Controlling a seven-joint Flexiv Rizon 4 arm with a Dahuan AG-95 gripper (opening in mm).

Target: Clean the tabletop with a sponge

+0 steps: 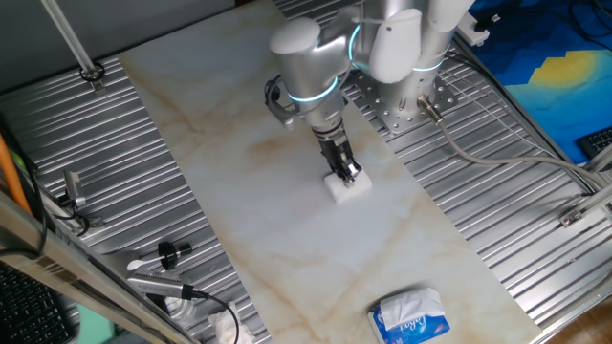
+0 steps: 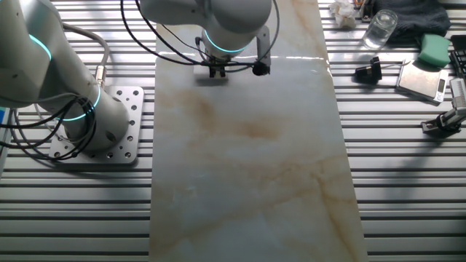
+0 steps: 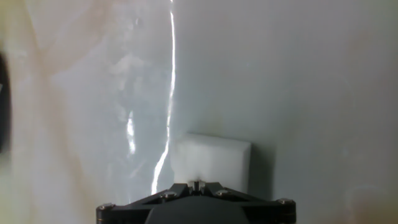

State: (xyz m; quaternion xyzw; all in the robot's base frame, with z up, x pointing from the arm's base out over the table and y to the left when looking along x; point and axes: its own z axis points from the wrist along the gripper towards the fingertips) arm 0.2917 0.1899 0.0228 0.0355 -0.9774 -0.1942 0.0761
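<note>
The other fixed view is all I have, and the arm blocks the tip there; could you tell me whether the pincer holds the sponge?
Observer: Yes, the pincer is shut on the white sponge.
Operator: Thank you. Is the sponge down on the tabletop?
Observer: It appears so; in the hand view its underside looks flat against the tabletop, with no gap showing.
Operator: Is anything lying further along the slab, beyond my frame?
Observer: A blue-and-white tissue pack lies at the end far from the arm's base, well apart from the sponge.
</note>
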